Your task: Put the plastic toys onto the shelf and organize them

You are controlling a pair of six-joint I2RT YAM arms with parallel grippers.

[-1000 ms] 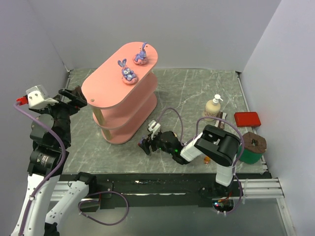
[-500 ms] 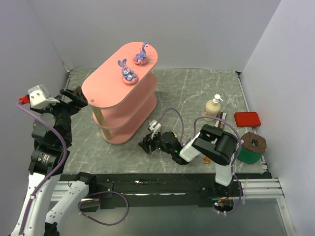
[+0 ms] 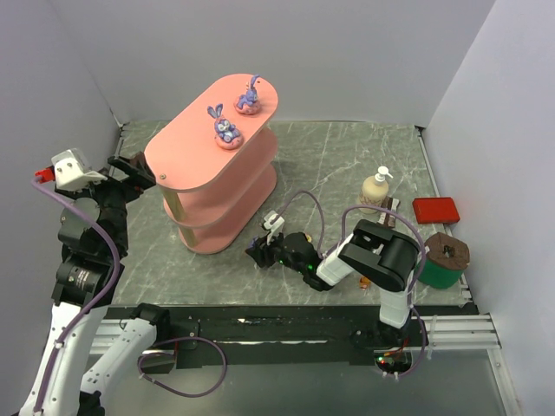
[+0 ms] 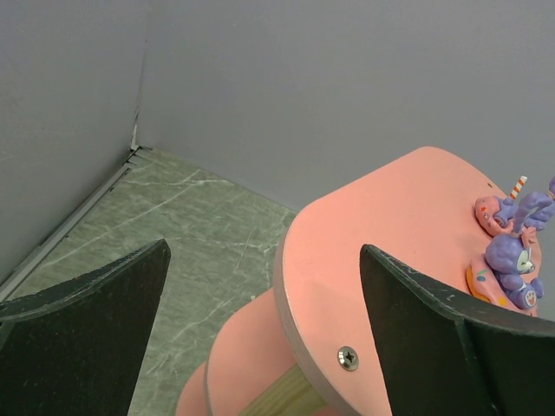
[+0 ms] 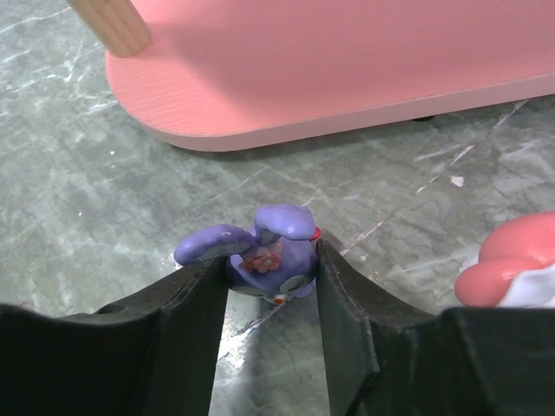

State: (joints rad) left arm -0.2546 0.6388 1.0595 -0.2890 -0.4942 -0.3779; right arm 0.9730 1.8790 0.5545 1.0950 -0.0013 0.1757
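Observation:
The shelf (image 3: pixel 186 160) stands at the middle left, and two purple bunnies (image 3: pixel 225 126) (image 3: pixel 249 97) sit on its top board. Low on the table in front of the shelf's foot, my right gripper (image 3: pixel 257 253) has both fingers pressed against a third purple bunny (image 5: pixel 273 251) lying on the marbled surface. That bunny sits just before the bottom board (image 5: pixel 347 95). A pink-and-white toy (image 5: pixel 516 260) lies to its right. My left gripper (image 4: pixel 264 251) hangs open and empty at the near end of the top board (image 4: pixel 390 234).
A cream pump bottle (image 3: pixel 375 188), a flat red box (image 3: pixel 434 210) and a green pot with a brown lid (image 3: pixel 444 258) stand at the right. A wooden post (image 5: pixel 113 24) rises from the bottom board. Grey walls close in on three sides.
The right gripper's fingers have closed in onto the purple bunny on the table, and that arm has edged slightly left. The left arm has barely shifted.

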